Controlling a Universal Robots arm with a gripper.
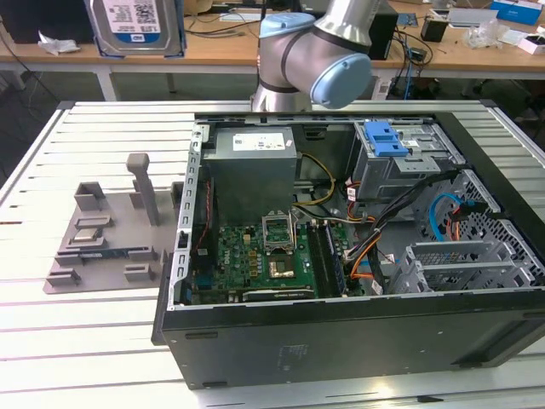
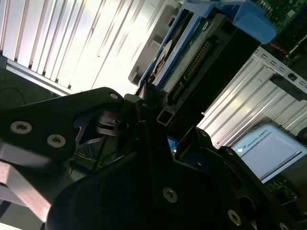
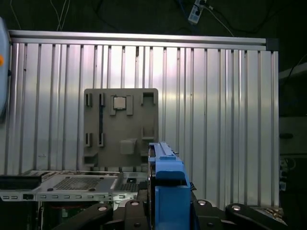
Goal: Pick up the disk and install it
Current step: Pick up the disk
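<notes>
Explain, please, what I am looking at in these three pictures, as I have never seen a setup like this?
This is a robot arm working over a slatted metal table. The exterior view comes from a camera off the arm. The two wrist views come from cameras riding on the arm near its claw.

On the table stands an open computer case. Inside it are a grey power supply, a green motherboard and a blue bracket on the drive cage. Beside the case, toward the exterior view's left, lies a grey parts tray.

The claw is shut on the disk, a silver hard drive with blue side rails, held up in the air. The second wrist view shows its connector edge. It is not yet in the case.
</notes>
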